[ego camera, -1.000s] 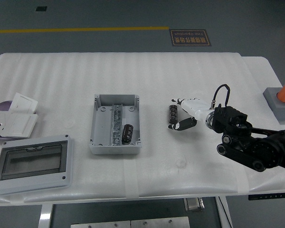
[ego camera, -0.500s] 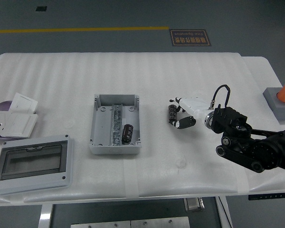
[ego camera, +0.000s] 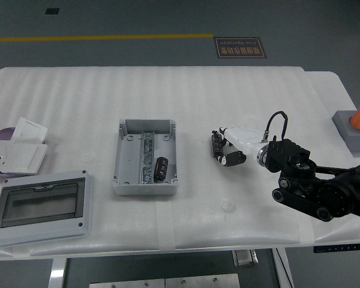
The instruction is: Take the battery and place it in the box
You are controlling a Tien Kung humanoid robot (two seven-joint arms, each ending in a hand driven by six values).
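Observation:
A black cylindrical battery (ego camera: pixel 215 144) lies on the white table, right of the open grey box (ego camera: pixel 145 126). My right hand (ego camera: pixel 223 146) comes in from the right on a black arm, and its white fingers (ego camera: pixel 231 160) curl around the battery, which still rests on the table. Another black battery (ego camera: pixel 161 168) lies inside the box, to the right of its metal rail. The left arm is out of view.
The box's grey lid with a clear window (ego camera: pixel 41 207) lies at the front left. White socket plates (ego camera: pixel 18 155) and a purple disc (ego camera: pixel 0 133) lie at the left edge. A grey block with an orange button (ego camera: pixel 354 127) stands at the right edge.
My right hand has shifted slightly left and its fingers have closed in around the battery. The battery has barely moved.

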